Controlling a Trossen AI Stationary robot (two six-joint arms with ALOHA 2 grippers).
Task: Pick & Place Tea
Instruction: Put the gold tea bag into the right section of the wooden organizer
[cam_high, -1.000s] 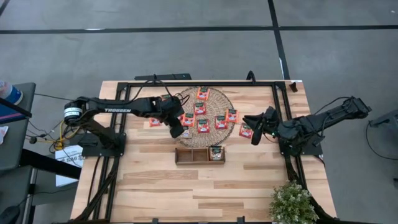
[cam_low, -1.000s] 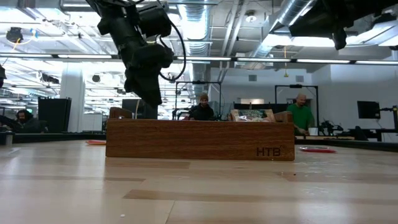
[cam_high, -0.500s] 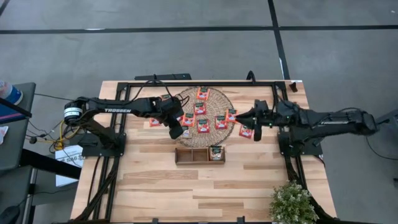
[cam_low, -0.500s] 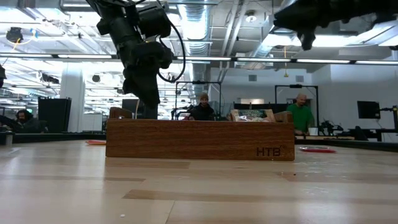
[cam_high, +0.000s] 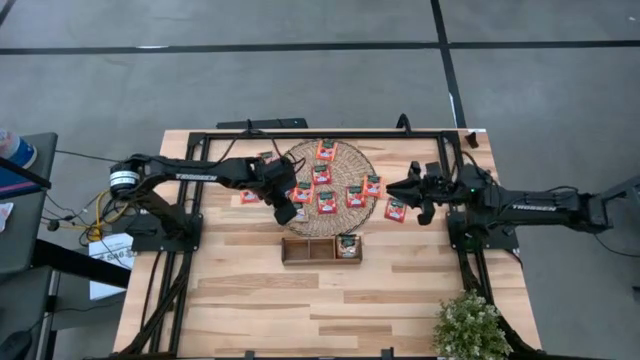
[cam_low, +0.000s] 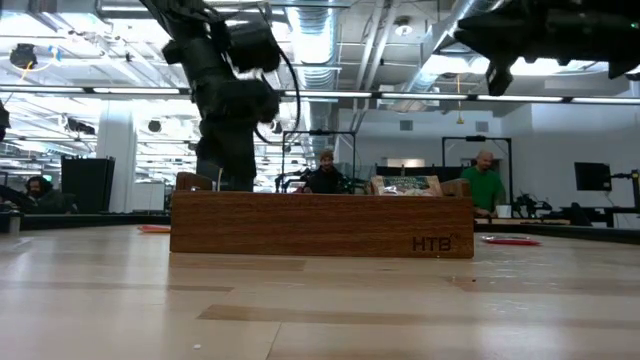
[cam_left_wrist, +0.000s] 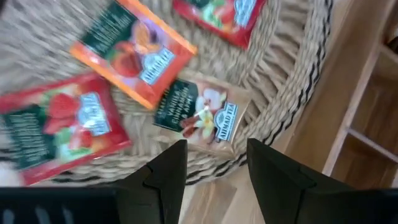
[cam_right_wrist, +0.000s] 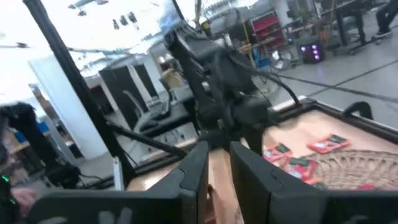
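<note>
Several tea sachets (cam_high: 327, 202) lie on the round woven mat (cam_high: 352, 160), a few on the wood beside it. Wooden tray (cam_high: 300, 250), just below mat: 1 sachet in right compartment. Left gripper (cam_left_wrist: 211, 158) over mat's edge, released. Right gripper (cam_high: 421, 208) right of mat; grip: empty.

The round woven mat (cam_high: 328, 187) lay on the counter (cam_high: 250, 300), toward its far edge. Most tea sachets (cam_high: 327, 201) lay spread on the mat; two sachets (cam_high: 249, 197) lay on the counter just left of the mat, another (cam_high: 396, 210) just right of it. The wooden tray (cam_high: 320, 249) stood just in front of the mat, with a sachet (cam_high: 347, 246) in its right compartment. The left end effector (cam_high: 284, 211) hung over the mat's left rim; the right end effector (cam_high: 421, 195) hung right of the mat. A potted plant (cam_high: 470, 326) stood well in front of the mat, to the right.
</note>
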